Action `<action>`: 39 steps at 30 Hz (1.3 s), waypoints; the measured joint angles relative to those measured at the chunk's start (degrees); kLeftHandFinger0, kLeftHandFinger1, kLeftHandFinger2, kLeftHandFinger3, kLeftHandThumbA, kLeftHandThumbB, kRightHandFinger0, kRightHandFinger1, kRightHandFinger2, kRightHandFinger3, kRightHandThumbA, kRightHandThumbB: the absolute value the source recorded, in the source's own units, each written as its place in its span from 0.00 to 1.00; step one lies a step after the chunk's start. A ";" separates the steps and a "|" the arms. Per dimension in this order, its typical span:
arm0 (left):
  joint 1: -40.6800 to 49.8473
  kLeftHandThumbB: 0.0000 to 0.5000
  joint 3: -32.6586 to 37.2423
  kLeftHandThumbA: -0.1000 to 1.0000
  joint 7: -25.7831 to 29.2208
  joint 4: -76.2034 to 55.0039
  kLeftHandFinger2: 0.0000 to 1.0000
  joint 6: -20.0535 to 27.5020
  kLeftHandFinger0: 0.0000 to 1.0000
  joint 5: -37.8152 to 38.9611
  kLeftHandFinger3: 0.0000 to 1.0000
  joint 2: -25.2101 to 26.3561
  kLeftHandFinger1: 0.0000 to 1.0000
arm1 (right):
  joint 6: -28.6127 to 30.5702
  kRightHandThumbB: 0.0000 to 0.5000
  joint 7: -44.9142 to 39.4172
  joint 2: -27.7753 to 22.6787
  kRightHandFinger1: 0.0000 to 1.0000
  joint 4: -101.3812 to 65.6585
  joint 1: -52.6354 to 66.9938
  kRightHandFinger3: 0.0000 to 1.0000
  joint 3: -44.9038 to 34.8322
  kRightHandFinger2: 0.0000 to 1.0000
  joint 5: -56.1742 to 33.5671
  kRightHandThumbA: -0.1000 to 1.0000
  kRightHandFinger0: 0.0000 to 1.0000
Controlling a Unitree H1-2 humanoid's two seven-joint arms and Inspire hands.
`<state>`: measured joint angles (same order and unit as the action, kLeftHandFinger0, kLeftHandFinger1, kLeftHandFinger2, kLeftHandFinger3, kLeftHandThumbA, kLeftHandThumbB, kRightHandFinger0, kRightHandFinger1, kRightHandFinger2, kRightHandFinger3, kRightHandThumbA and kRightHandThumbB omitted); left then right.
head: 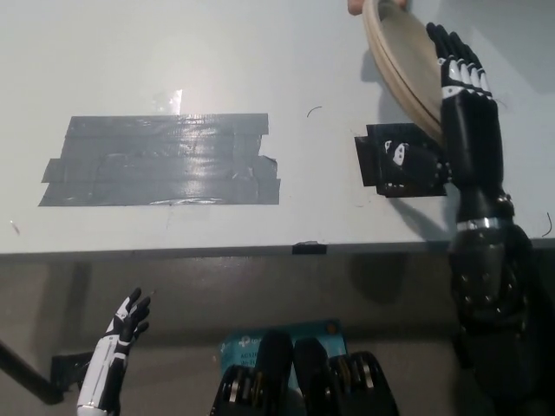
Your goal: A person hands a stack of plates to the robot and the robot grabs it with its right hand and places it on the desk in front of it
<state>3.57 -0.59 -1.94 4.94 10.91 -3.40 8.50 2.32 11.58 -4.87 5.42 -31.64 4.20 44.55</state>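
Grey tape patch (160, 160): wide, shiny, overlapping strips, at left.
Black tape patch (373, 172): smaller, well apart to its right.
Black tape scrap (309, 249): tiny, lower, between both patches.
Floor (260, 286): brownish, shadowed, below.

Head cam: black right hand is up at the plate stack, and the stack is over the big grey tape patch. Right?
Not quite. The head view shows the plate stack tilted at top right, over the small black tape patch, well away from the grey tape patch. The black right hand is up at the stack. The white left hand rests low at the left.
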 measured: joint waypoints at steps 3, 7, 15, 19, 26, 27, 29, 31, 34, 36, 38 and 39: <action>0.00 0.43 0.00 1.00 -0.01 -0.03 1.00 -0.06 1.00 -0.14 1.00 0.00 1.00 | -0.61 0.82 0.68 -0.27 1.00 3.74 -1.54 1.00 0.28 1.00 0.38 1.00 1.00; -0.02 0.41 0.00 1.00 -0.01 -0.02 1.00 -0.06 1.00 -0.18 1.00 0.00 1.00 | -1.27 0.84 1.75 -0.87 1.00 7.93 -2.89 1.00 0.70 1.00 0.54 1.00 1.00; -0.08 0.37 -0.01 1.00 -0.01 -0.02 1.00 -0.04 1.00 -0.34 1.00 0.02 1.00 | -2.62 0.88 3.43 -2.19 1.00 12.06 -4.90 1.00 1.14 1.00 0.53 0.91 1.00; -0.08 0.37 -0.01 1.00 -0.02 -0.02 1.00 -0.03 1.00 -0.36 1.00 0.02 1.00 | -2.96 0.91 4.55 -2.23 1.00 14.29 -5.85 1.00 1.85 1.00 0.54 0.85 1.00; -0.11 0.35 0.00 1.00 -0.02 0.00 1.00 0.06 0.99 -0.49 1.00 0.02 1.00 | -2.99 0.95 7.25 -2.22 1.00 18.95 -7.05 1.00 4.05 1.00 1.02 0.80 1.00; -0.13 0.35 0.00 1.00 -0.01 0.00 1.00 0.06 0.99 -0.49 1.00 0.02 1.00 | -2.98 0.96 7.74 -2.23 1.00 19.55 -7.28 1.00 4.36 1.00 1.29 0.80 1.00; -0.15 0.35 0.00 1.00 -0.02 -0.01 1.00 0.06 1.00 -0.49 1.00 0.02 1.00 | -2.95 0.95 8.58 -2.26 1.00 20.30 -7.60 1.00 4.79 1.00 1.58 0.80 1.00; -0.21 0.37 0.00 1.00 -0.02 -0.02 1.00 0.06 1.00 -0.49 1.00 0.02 1.00 | -2.85 0.89 10.54 -2.39 1.00 21.69 -8.36 1.00 5.77 1.00 2.13 0.72 1.00; -0.28 0.37 0.00 1.00 -0.02 0.01 1.00 0.06 1.00 -0.49 1.00 0.02 1.00 | -1.65 0.46 13.54 -2.46 0.02 23.88 -9.42 0.14 6.33 0.03 2.29 0.82 0.03; -0.28 0.37 0.00 1.00 -0.03 -0.03 1.00 0.03 1.00 -0.48 1.00 0.03 1.00 | -0.94 0.21 14.05 -2.61 0.00 23.93 -9.74 0.06 6.48 0.00 2.03 0.89 0.27; -0.33 0.37 0.00 1.00 -0.03 -0.03 1.00 0.00 1.00 -0.50 1.00 0.03 1.00 | -0.34 0.14 14.56 -2.79 0.00 23.89 -9.94 0.05 6.53 0.00 1.77 0.95 0.16; -0.41 0.38 0.00 1.00 -0.03 -0.03 1.00 -0.02 1.00 -0.51 1.00 0.03 1.00 | -0.14 0.09 14.78 -2.88 0.00 23.86 -9.96 0.11 6.53 0.00 1.67 0.98 0.14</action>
<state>3.17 -0.59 -1.97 4.90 10.89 -3.90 8.53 2.18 26.36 -7.75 29.28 -41.61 10.73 46.23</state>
